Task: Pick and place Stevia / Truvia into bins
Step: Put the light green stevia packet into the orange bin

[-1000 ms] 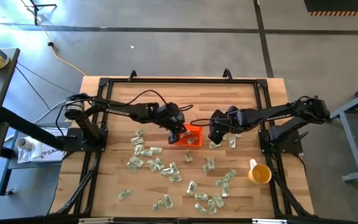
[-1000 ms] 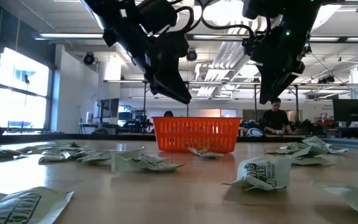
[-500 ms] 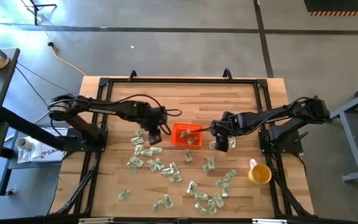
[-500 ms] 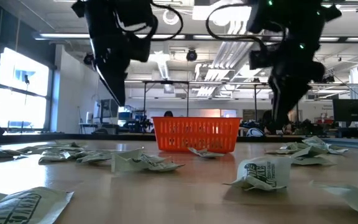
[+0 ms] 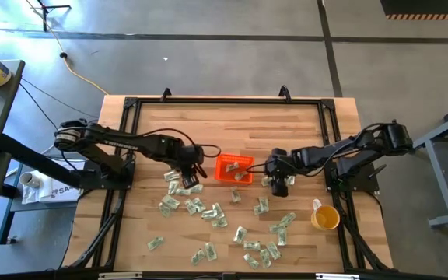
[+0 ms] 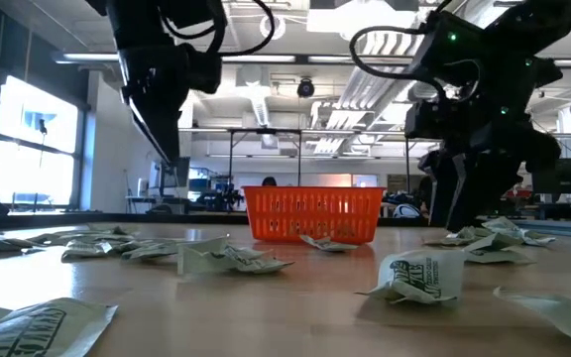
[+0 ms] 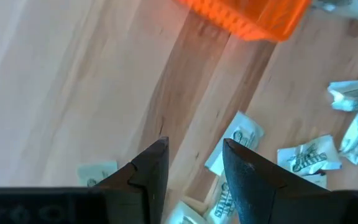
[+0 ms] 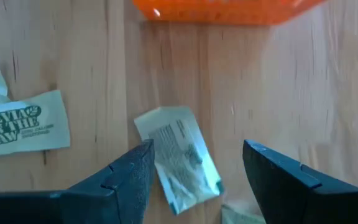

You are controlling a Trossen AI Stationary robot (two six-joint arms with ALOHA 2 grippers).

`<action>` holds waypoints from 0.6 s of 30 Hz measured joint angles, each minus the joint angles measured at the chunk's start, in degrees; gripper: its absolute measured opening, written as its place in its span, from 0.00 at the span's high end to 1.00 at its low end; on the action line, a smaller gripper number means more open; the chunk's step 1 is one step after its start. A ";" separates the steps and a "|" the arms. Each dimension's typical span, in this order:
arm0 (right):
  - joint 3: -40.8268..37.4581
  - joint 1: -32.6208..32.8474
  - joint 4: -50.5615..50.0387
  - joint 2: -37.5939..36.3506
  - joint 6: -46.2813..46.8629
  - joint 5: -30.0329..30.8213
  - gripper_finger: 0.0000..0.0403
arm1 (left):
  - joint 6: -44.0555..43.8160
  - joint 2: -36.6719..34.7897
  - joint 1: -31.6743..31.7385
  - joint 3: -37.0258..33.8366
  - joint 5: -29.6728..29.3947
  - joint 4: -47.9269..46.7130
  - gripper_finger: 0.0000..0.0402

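Note:
The orange-red bin [image 5: 234, 168] [image 6: 312, 214] sits mid-table, its wall edge showing in both wrist views [image 7: 247, 15] [image 8: 222, 9]. Pale green and white sachets [image 5: 208, 210] lie flat across the wood on the near side. My left gripper [image 5: 189, 174] [image 7: 194, 165] hangs open above the sachets left of the bin, holding nothing. My right gripper [image 5: 278, 184] [image 8: 197, 168] is open and low over the table just right of the bin. One sachet [image 8: 179, 160] lies flat on the wood between its two fingers, apart from both.
A yellow cup [image 5: 324, 217] stands near the table's right edge. More sachets lie near the front [image 6: 419, 276] and left [image 6: 226, 258]. One sachet [image 6: 327, 242] lies against the bin's near wall. Bare wood stretches beyond the bin toward the far edge.
My left gripper has moved from over the bin toward the table's left, ending above the sachets beside it. My right gripper has shifted from beside the bin toward the near edge and come down close to the table over a sachet. The sachets and bin have stayed put.

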 joint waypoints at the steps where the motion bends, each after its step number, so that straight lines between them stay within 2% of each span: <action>1: -0.10 -0.01 0.17 0.00 -0.56 0.00 0.41 | -0.83 0.01 -0.27 -0.39 -0.03 0.02 0.54; 12: -0.20 0.40 -0.67 3.11 -4.73 -3.08 0.41 | -6.68 0.07 -0.33 -2.61 -0.16 0.69 0.54; 18: 0.03 1.81 -0.06 6.00 -4.22 -2.08 0.42 | -8.35 0.07 -0.33 -2.61 -0.16 0.68 0.54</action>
